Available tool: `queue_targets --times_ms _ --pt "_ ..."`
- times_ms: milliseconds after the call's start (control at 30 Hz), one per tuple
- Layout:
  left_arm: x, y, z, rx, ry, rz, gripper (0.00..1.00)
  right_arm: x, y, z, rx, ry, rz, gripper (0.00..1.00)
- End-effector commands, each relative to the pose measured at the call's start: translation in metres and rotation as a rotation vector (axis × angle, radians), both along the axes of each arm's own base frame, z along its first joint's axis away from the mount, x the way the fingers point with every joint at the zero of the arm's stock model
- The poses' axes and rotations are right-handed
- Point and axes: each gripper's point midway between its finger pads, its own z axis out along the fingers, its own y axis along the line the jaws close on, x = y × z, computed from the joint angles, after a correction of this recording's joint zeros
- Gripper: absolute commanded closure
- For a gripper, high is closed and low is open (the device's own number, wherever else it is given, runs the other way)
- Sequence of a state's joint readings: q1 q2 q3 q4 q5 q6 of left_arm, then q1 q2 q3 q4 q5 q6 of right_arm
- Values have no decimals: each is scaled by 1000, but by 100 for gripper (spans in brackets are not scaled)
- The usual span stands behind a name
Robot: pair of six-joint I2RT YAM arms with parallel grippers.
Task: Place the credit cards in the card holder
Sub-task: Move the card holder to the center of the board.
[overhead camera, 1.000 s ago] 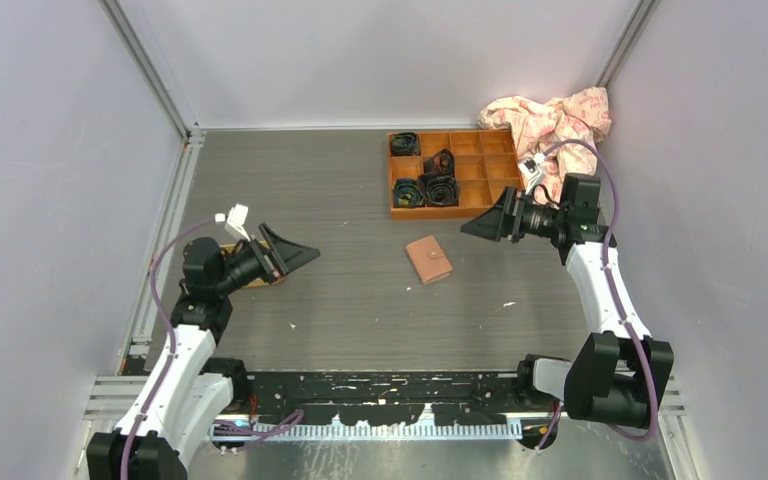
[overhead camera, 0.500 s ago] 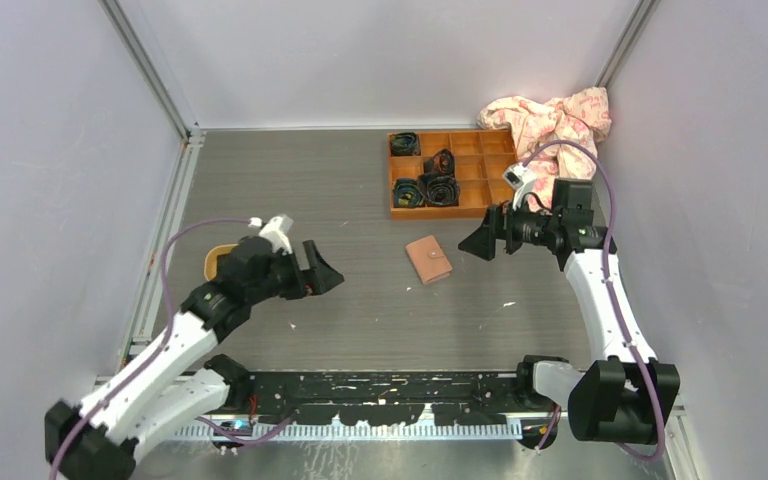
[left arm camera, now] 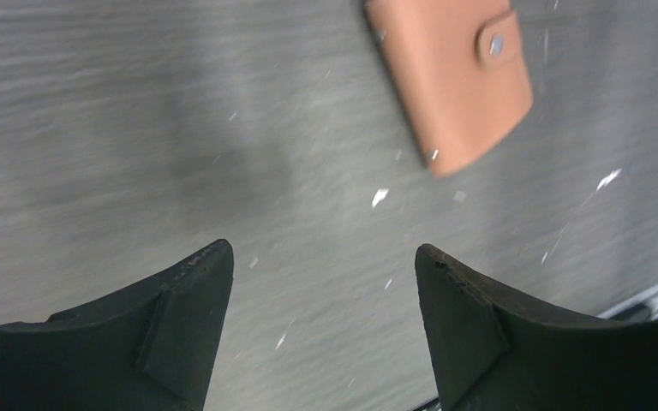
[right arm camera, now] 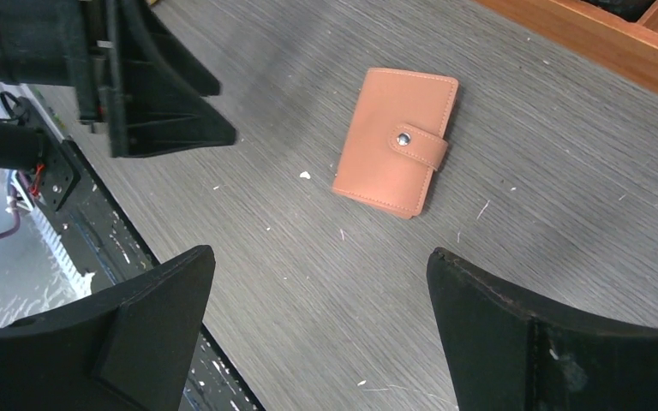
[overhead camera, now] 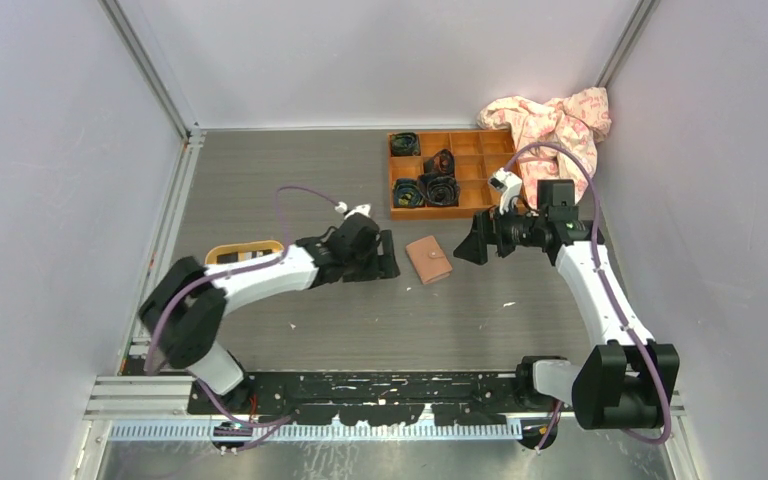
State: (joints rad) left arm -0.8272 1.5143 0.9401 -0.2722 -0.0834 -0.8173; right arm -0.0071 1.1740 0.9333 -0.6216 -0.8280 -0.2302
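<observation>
Lying shut on the desk (overhead camera: 290,190) with its snap tab fastened, the wallet (overhead camera: 428,259) sits between the two hands. The left hand (overhead camera: 387,267), fingers apart, is just left of it. The right hand (overhead camera: 471,248), also spread and empty, is just right. A yellow tray (overhead camera: 245,243) lies well left.

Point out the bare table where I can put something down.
Widest free patch: far-left grey table, bordered by back wall, left rail and the orange-brown wooden compartment box. Also the near strip between the salmon-pink leather wallet and the arm bases. Crowded: centre, where left gripper and right gripper flank the wallet.
</observation>
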Motion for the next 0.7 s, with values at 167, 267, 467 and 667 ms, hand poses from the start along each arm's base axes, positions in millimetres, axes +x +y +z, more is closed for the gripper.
queue_targets --times_ms 167,267,467,667 --pt "54 -76 -1 -270 22 195 22 17 10 -13 -42 35 -7 5" --pt "64 -80 -8 -305 24 262 23 19 13 -19 -47 64 -12 9" --pt "74 -91 -19 -360 48 316 28 24 15 -30 -66 105 -25 16" --pt "79 -93 -30 -386 61 363 36 25 15 -33 -72 114 -29 18"
